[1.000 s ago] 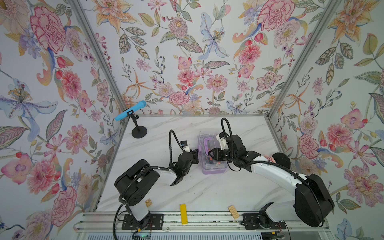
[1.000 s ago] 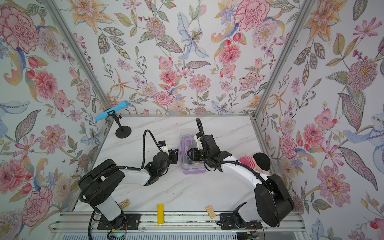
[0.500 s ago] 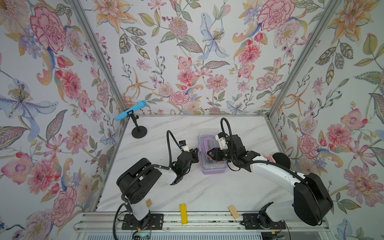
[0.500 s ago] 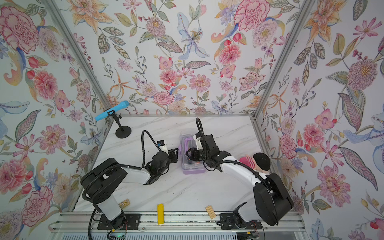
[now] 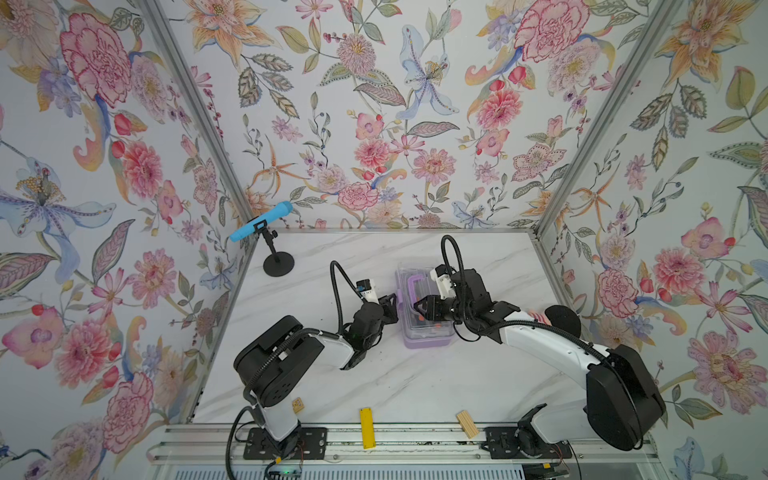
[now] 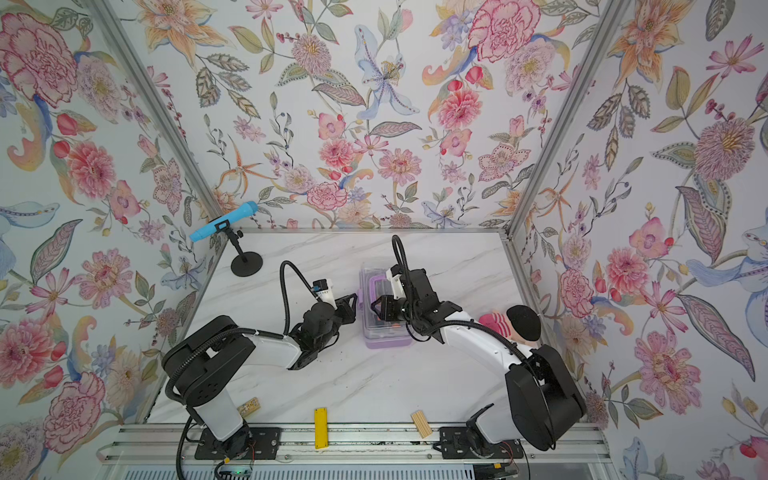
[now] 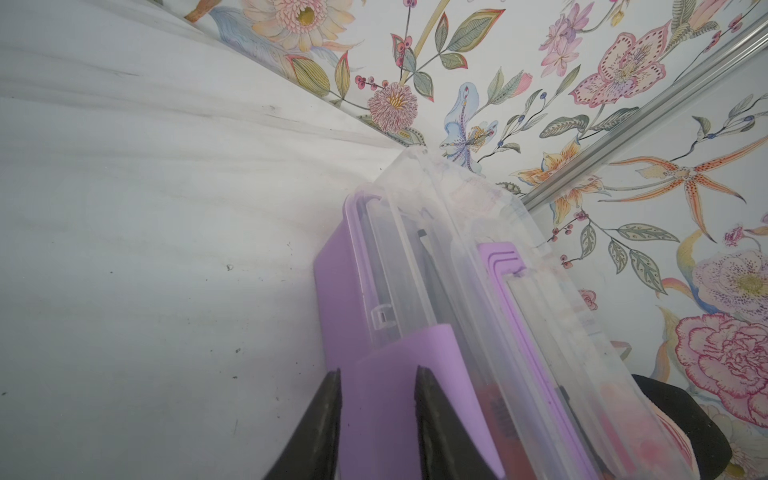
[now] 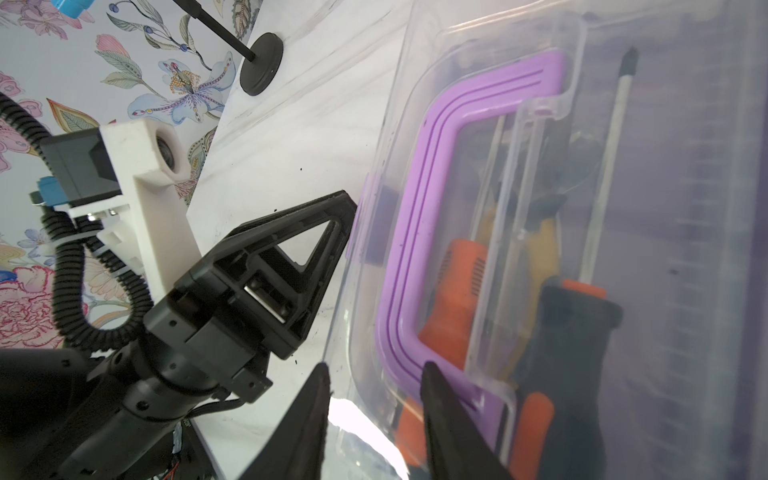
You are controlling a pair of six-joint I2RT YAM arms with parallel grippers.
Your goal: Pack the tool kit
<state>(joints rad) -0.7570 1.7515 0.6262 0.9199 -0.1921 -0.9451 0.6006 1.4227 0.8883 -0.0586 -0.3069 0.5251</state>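
On the left, the left gripper comes in low against the long side of the tool kit that faces it, just where the purple latch hangs. In the left wrist view its black fingers stand a little apart with their tips at the latch, which is wider than the gap. That reads as a push to snap the flap home rather than a pinch, though whether they truly press cannot be told. The kit sits on the marble table, about mid-depth and a little right of centre, directly between the two grippers. It is a small oblong box with a lilac base and a clear lid lying down over the base, and a purple handle is folded flat into a recess on top. Through the plastic show orange-and-black screwdrivers and the yellow grips of pliers, lying lengthwise inside, so the packing looks done and only the fastening is left. On the right, the right gripper hangs over the lid's latch-side edge, jaws apart and straddling that rim beside the handle, holding nothing. It is likely there to keep the lid down and stop the light box sliding away under the left arm's push.
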